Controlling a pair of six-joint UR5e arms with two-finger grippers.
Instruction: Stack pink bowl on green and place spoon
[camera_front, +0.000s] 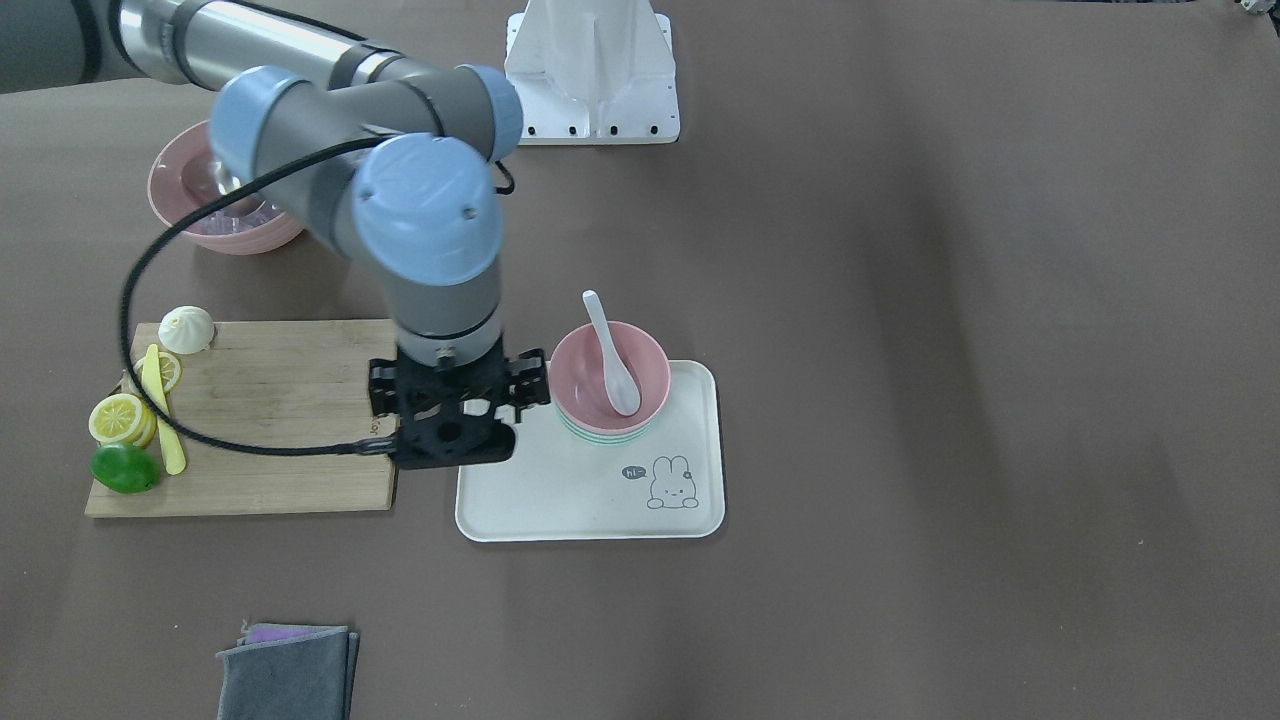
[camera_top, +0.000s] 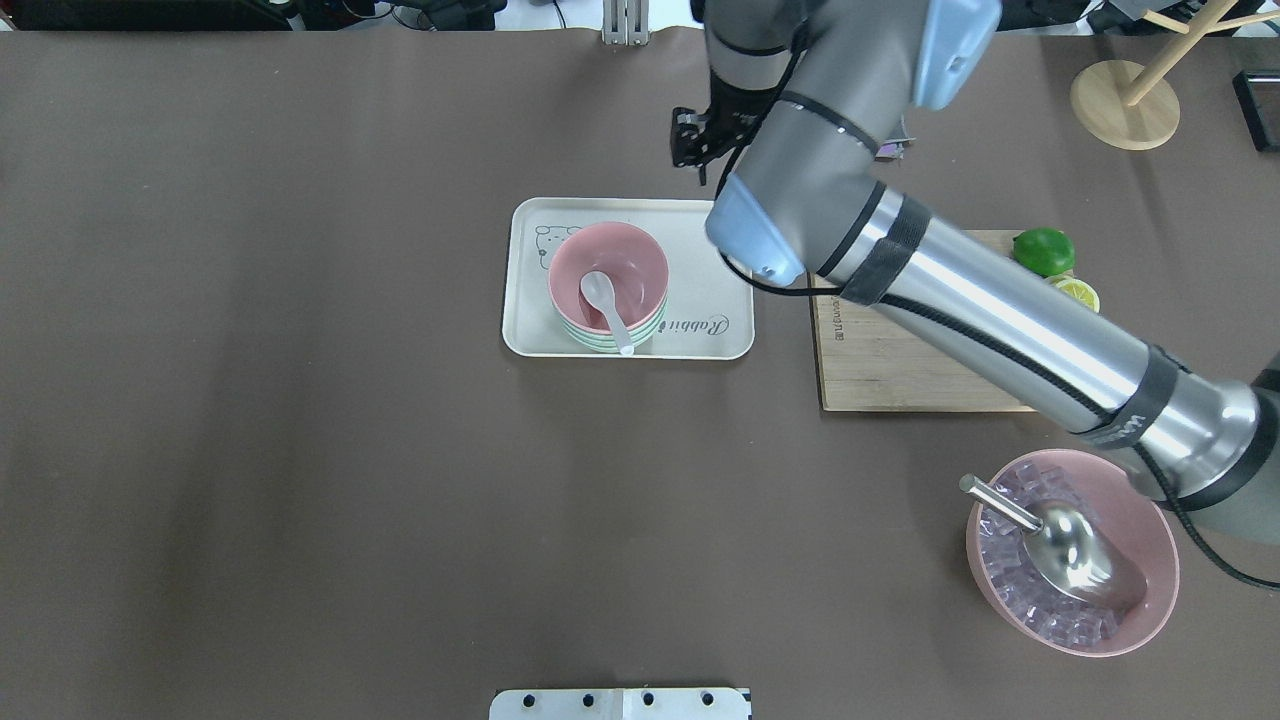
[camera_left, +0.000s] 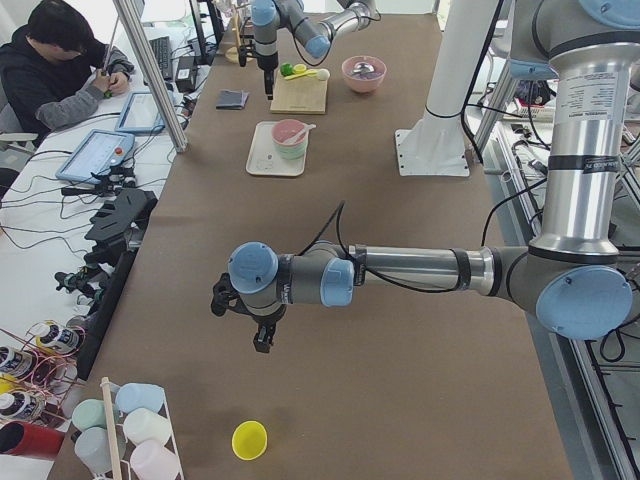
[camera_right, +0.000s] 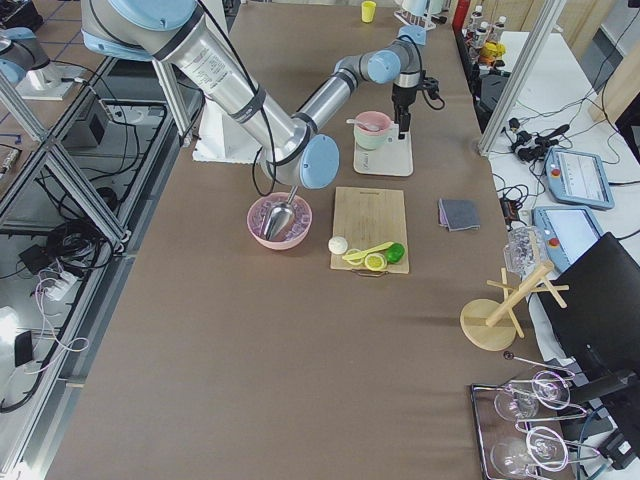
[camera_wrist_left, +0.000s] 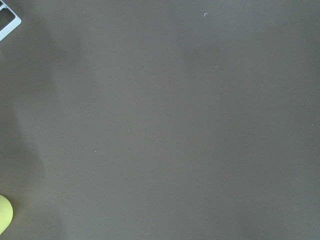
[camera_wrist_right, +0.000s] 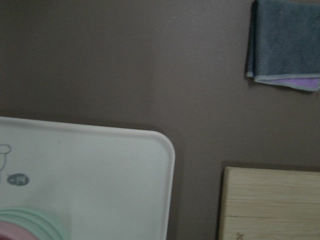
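Right now I see the pink bowl (camera_front: 585, 380) nested on top of the stack of green bowls (camera_front: 603, 437), which stands on the white rabbit tray (camera_front: 560, 500). The white spoon (camera_front: 612, 362) lies inside the pink bowl, scoop at the bottom and handle leaning over the rim on the robot's side. My right gripper (camera_front: 447, 430) hangs over the tray's edge next to the cutting board (camera_front: 280, 420), beside the bowls but apart from them. Its fingers are spread. My left gripper (camera_left: 262, 335) hovers over bare table, well apart, and it is open too.
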